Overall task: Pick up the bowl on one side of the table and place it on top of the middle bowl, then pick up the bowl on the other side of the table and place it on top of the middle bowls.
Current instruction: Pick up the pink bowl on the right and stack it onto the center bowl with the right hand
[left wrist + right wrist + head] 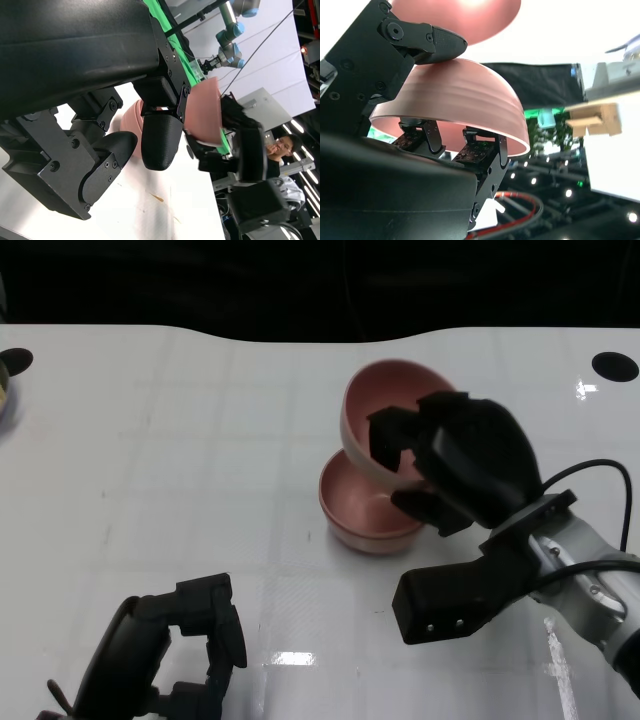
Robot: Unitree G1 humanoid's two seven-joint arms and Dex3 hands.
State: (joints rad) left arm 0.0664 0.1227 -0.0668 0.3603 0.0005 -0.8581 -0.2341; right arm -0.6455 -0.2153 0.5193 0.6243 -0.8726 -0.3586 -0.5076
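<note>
A: How many bowls?

B: Two pink ones in the head view. The right hand [455, 465] grips the tilted bowl [385, 405] at centre-right of the frame, just above the middle bowl [365, 508] on the white desk [200, 460].

A: And the wrist views?

B: The right wrist one shows fingers [427, 42] clamping that bowl's rim. The left wrist one shows a person [282, 147] at right. The left hand [185, 645], lower left, holds nothing, its fingers apart.

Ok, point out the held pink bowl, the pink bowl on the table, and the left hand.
Held pink bowl [385, 390]: head view, inner wall.
Pink bowl on the table [362, 510]: head view, inside bottom.
Left hand [190, 635]: head view, middle of hand.
</note>
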